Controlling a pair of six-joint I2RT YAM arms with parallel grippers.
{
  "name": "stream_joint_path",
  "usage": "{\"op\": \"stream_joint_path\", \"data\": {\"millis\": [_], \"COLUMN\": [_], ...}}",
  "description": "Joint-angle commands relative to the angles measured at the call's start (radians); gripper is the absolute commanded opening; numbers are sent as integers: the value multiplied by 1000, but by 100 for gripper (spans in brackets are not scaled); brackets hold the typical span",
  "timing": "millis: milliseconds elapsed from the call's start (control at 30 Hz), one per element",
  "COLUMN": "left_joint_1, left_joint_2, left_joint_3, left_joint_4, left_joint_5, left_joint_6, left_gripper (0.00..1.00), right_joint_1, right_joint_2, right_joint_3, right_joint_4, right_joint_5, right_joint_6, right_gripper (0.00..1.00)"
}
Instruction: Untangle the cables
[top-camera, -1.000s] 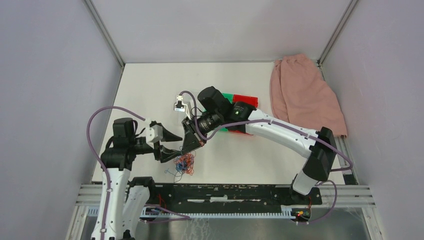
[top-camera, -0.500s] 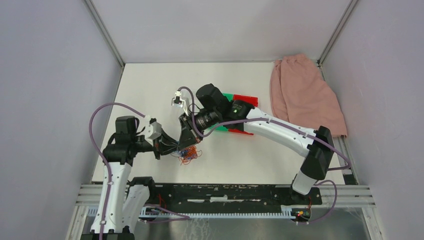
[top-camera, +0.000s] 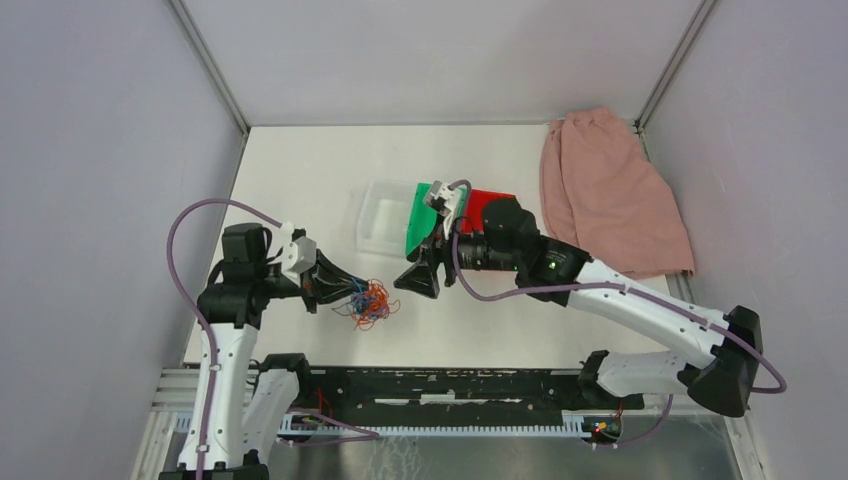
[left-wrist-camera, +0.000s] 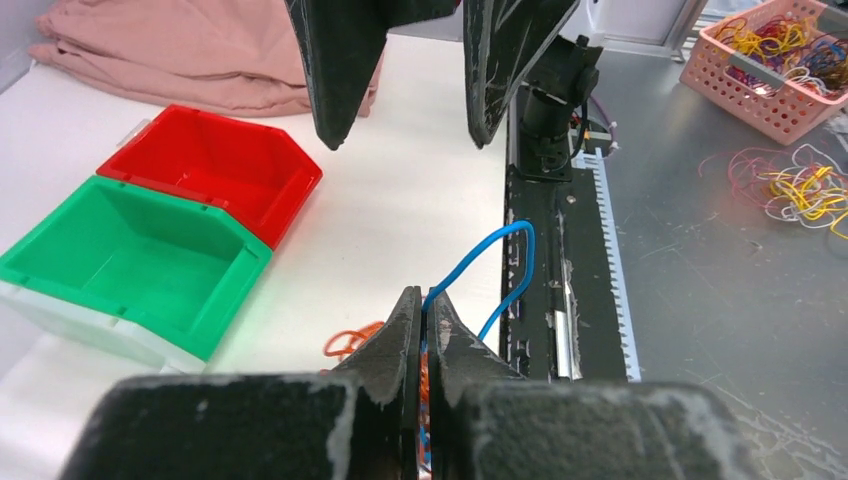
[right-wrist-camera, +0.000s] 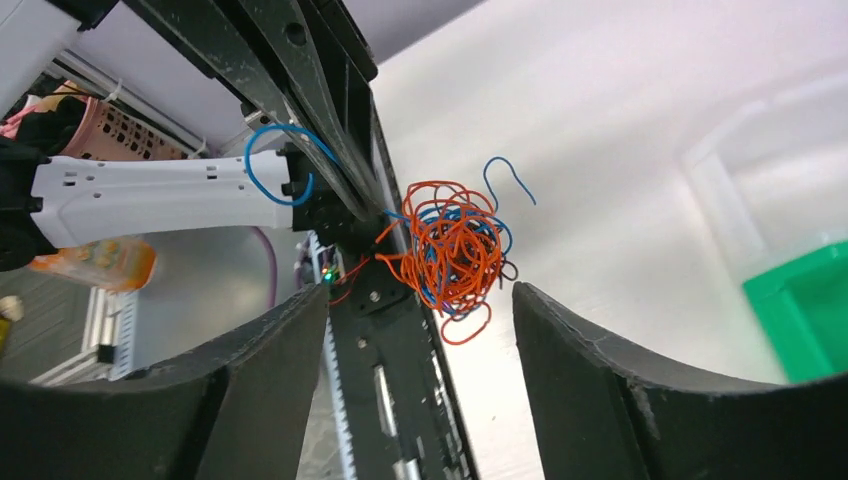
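The cables (top-camera: 370, 303) are one small tangle of orange, blue and dark wires near the table's front left. My left gripper (top-camera: 350, 290) is shut on the tangle's left side. In the left wrist view a blue cable loop (left-wrist-camera: 510, 260) sticks out past the closed left gripper (left-wrist-camera: 423, 300), and orange strands (left-wrist-camera: 345, 342) show below it. My right gripper (top-camera: 418, 280) is open just right of the tangle and apart from it. The right wrist view has the cables (right-wrist-camera: 455, 250) ahead of the open right gripper (right-wrist-camera: 420, 293), hanging at the left gripper's tips (right-wrist-camera: 380, 205).
A clear bin (top-camera: 380, 225), a green bin (top-camera: 425, 215) and a red bin (top-camera: 490, 205) stand side by side behind the right gripper. A pink cloth (top-camera: 610, 195) lies at the back right. A black rail (top-camera: 450, 385) runs along the near edge.
The left gripper shut on the tangle. The right gripper opened, let go of the tangle and pulled back to the right, uncovering the clear bin.
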Motion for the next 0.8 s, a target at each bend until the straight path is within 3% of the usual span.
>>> {"op": "stream_joint_path", "data": {"millis": [0,333,767], "left_joint_1": [0,0,0], "left_joint_2": [7,36,62], "left_joint_3": [80,137,236], "left_joint_4": [22,20,21], "left_joint_5": [82,76,72], "left_joint_6": [-69,-107,-127], "left_gripper": [3,3,3], "right_joint_1": [5,76,117], "right_joint_2": [-66,122,270], "right_joint_3": [-150,-24,-40], "right_joint_4": [378,473,655], "right_joint_5": [76,10,15], "right_joint_6": [-60,-96,22], "right_gripper": [75,71,60]}}
